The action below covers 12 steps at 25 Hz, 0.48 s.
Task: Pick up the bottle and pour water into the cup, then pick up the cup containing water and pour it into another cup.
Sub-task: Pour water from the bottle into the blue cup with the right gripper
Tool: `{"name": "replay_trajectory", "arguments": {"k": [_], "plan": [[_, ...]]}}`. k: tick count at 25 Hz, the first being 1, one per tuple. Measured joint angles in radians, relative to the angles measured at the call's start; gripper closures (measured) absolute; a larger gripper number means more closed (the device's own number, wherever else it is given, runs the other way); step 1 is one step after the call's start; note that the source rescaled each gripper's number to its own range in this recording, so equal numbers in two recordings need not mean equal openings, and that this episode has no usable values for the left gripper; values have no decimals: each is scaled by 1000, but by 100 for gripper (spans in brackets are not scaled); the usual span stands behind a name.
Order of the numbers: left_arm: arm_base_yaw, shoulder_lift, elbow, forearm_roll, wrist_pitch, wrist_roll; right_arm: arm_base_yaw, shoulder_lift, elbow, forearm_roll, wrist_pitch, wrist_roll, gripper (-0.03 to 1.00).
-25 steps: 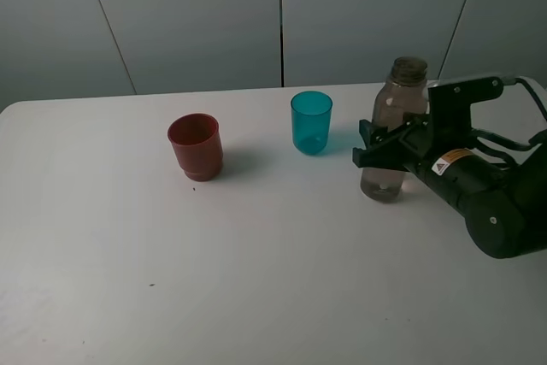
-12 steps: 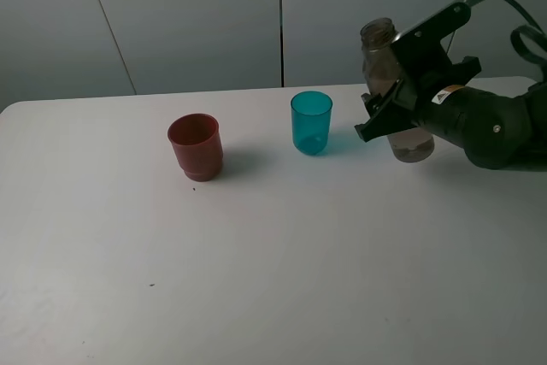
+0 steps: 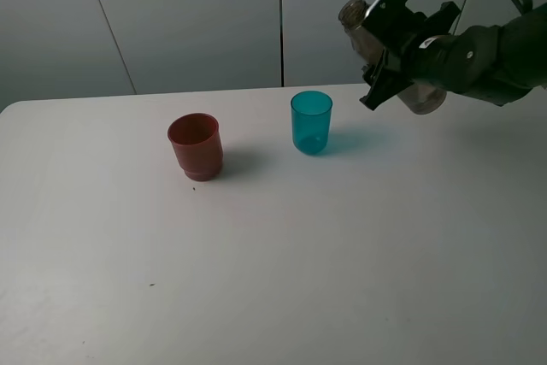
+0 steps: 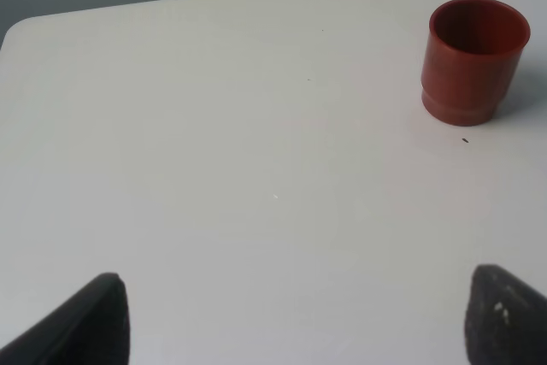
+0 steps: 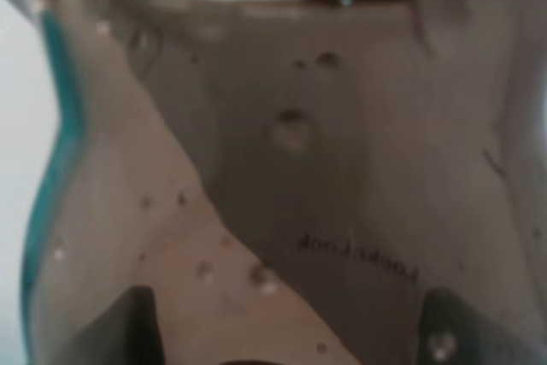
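"Why is the right gripper (image 3: 385, 74) holding the bottle (image 3: 357, 27) slanted in the air, right of the cup (image 3: 311, 121)?"

"It's clamping it tight, neck leaning cupward, probably lining up the pour."

"Anything spilling?"

"I can't tell, since the jaws are covering its middle. The left gripper (image 4: 299, 322) is sitting wide open, empty."

High overview, 2 wrist close-ups
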Motion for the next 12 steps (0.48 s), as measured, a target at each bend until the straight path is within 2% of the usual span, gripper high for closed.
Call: {"name": "replay_trajectory", "arguments": {"k": [4,12], "plan": [[0,0,0,0,0,0,0,67,-41,42,12,-143,97],[0,0,0,0,0,0,0,128,-69,60,14,-362,97]]}}
